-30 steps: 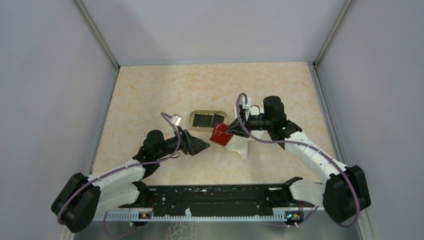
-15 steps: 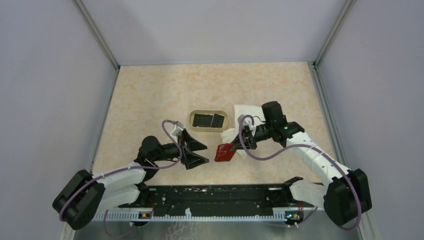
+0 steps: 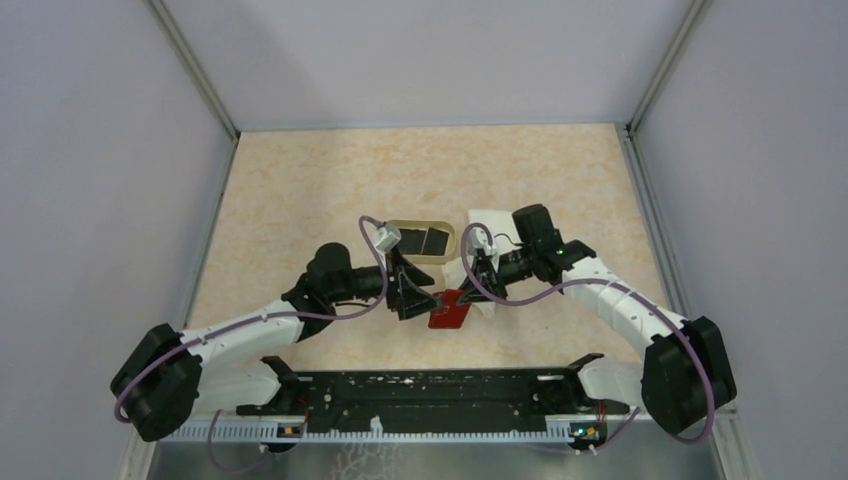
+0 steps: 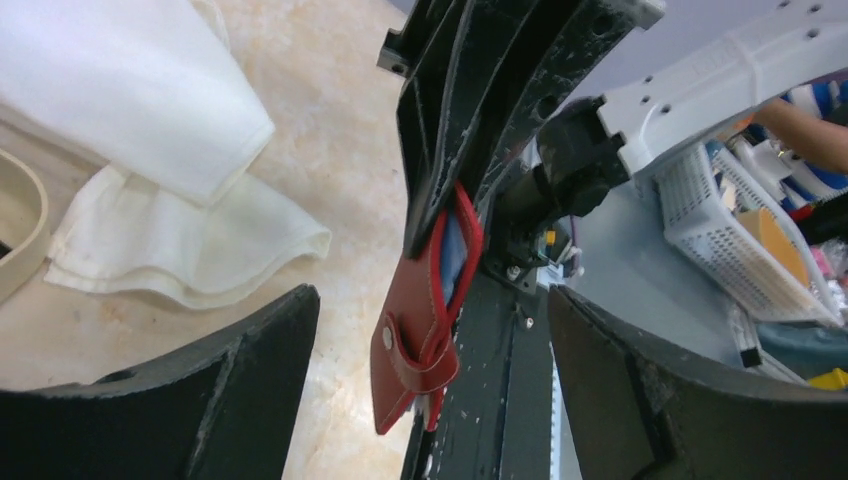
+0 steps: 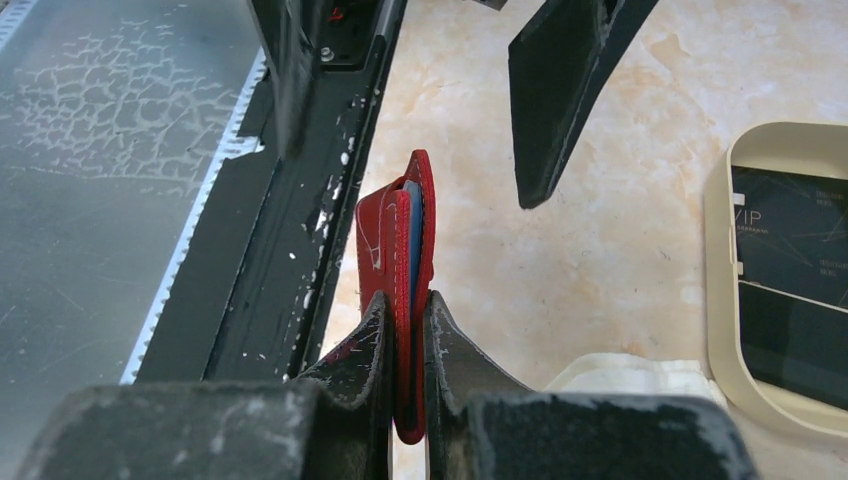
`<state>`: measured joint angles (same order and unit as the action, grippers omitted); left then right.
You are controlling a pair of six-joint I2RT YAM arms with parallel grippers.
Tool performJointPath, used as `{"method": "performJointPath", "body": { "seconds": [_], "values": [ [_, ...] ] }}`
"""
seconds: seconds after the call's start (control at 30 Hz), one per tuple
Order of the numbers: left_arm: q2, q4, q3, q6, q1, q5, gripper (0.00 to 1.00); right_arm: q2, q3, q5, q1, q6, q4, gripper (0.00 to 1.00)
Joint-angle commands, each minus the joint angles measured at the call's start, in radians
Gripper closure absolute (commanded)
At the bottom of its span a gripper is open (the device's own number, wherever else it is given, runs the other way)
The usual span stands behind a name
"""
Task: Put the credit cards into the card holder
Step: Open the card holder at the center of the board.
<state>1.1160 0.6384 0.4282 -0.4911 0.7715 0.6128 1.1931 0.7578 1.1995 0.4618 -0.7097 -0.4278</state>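
Note:
The red card holder (image 3: 450,310) hangs on edge above the table's front middle, and my right gripper (image 3: 464,288) is shut on its folded spine. In the right wrist view the holder (image 5: 400,250) stands clamped between my fingers (image 5: 365,350), a light blue card edge (image 5: 412,225) showing inside. My left gripper (image 3: 413,290) is open just left of the holder, whose snap strap (image 4: 410,345) hangs between the spread jaws without touching them. Black credit cards (image 3: 420,240) lie in the tan tray (image 3: 392,228).
A white cloth (image 3: 487,222) lies crumpled under and behind my right gripper, beside the tray (image 5: 718,300). The black base rail (image 3: 430,390) runs along the near edge, close below the holder. Grey walls enclose the table on three sides.
My right gripper carried the holder down and toward the front edge. My left gripper swung right and forward, bringing its open jaws around the holder's free end.

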Motion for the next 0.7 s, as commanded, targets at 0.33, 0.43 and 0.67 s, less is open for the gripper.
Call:
{"method": "performJointPath", "body": {
  "seconds": [0.33, 0.43, 0.67],
  "values": [
    [0.144, -0.299, 0.181, 0.054, 0.064, -0.119, 0.96, 0.02, 0.041, -0.041, 0.032, 0.032, 0.05, 0.89],
    [0.117, -0.32, 0.164, -0.015, 0.063, -0.238, 1.0, 0.01, 0.043, -0.095, 0.032, 0.059, 0.062, 0.53],
    [-0.046, -0.188, -0.083, -0.491, 0.061, -0.685, 1.0, -0.093, 0.005, -0.264, 0.032, 0.082, 0.136, 0.14]
  ]
}}
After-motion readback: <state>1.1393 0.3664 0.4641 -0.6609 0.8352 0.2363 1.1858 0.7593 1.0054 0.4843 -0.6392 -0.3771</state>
